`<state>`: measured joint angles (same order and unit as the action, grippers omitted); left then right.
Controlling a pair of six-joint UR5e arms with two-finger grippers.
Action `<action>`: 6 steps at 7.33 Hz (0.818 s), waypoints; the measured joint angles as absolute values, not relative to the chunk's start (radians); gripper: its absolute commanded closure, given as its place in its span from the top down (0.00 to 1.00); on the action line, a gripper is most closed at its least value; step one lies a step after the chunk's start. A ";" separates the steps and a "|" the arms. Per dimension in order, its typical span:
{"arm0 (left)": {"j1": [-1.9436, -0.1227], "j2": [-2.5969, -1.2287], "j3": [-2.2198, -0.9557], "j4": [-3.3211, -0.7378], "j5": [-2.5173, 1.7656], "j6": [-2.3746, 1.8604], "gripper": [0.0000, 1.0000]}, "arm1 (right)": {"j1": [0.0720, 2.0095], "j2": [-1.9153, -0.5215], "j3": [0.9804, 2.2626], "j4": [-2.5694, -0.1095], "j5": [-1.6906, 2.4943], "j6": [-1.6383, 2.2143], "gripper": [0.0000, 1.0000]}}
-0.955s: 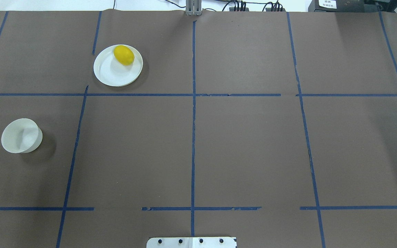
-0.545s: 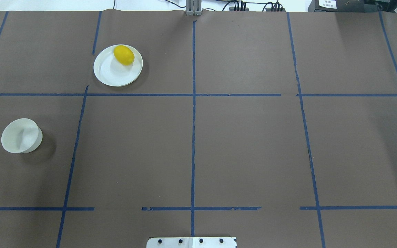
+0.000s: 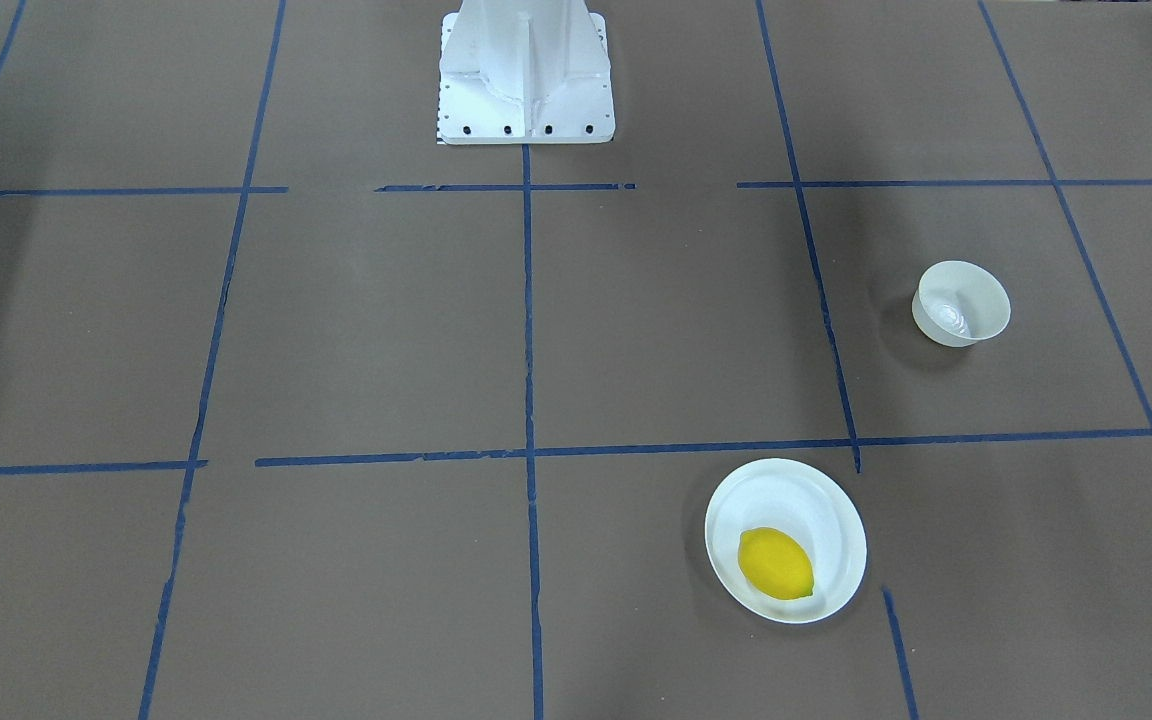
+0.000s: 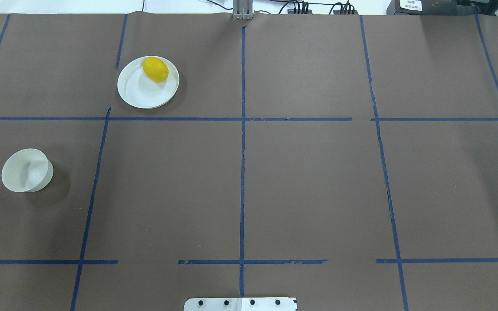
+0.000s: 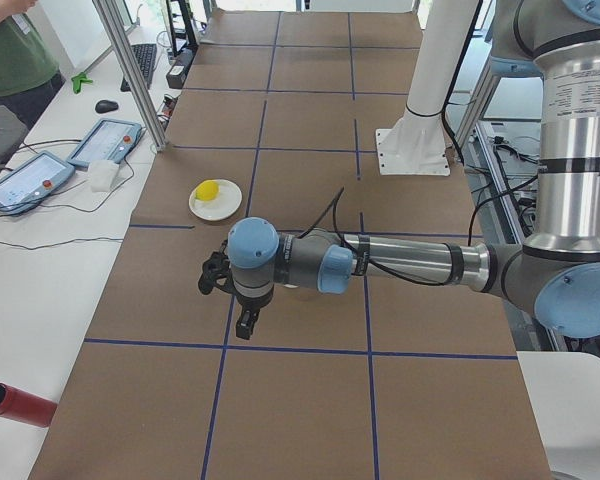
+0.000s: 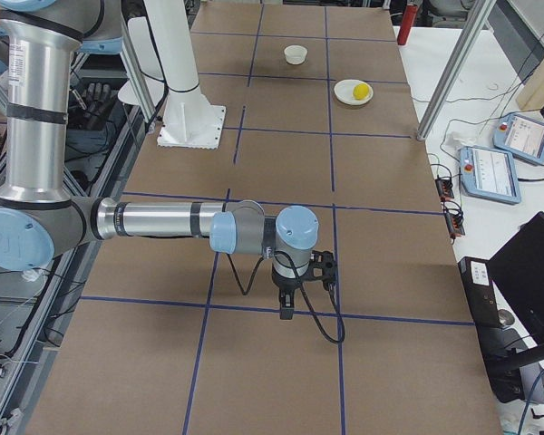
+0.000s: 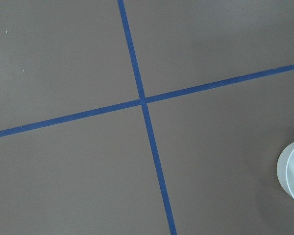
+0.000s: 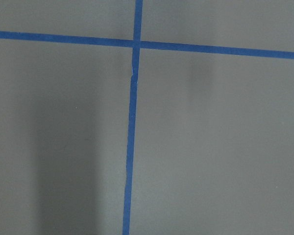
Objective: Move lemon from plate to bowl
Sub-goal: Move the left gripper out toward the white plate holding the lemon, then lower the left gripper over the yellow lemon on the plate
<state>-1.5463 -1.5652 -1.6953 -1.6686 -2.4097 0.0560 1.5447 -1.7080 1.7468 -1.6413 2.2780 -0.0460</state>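
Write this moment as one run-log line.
lemon: on plate; bowl: empty; left gripper: over table, away from lemon; right gripper: over table; jaws: cannot tell

The desk [image 4: 309, 181] is brown, gridded with blue tape [image 4: 242, 172]. In the overhead view, a plate [image 4: 138, 94] sits upper left and a bowl [image 4: 26, 170] at the left edge, well apart. A white base [image 4: 240, 303] stands at bottom centre.

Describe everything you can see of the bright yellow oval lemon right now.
The bright yellow oval lemon looks whole and smooth-skinned, with tapered ends. It lies on its side on the flat round white disposable plate, well off-centre, close by the part of the rim farthest from the robot. Only the plate touches it; nothing holds or covers it.
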 measured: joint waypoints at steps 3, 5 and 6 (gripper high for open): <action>-1.366 -1.834 -1.571 -1.667 -2.401 -0.288 1.00 | 1.545 -1.709 1.747 -1.641 2.279 -0.046 1.00; -1.267 -2.019 -1.446 -1.673 -2.374 -0.584 1.00 | 1.545 -1.709 1.747 -1.641 2.279 -0.046 1.00; -1.229 -2.097 -1.395 -1.686 -2.324 -0.748 1.00 | 1.545 -1.708 1.747 -1.641 2.279 -0.046 1.00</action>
<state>-1.2288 -2.0972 -1.3948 -1.6863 -2.3236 -0.7477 1.5447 -1.7083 1.7472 -1.6414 2.2787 -0.0460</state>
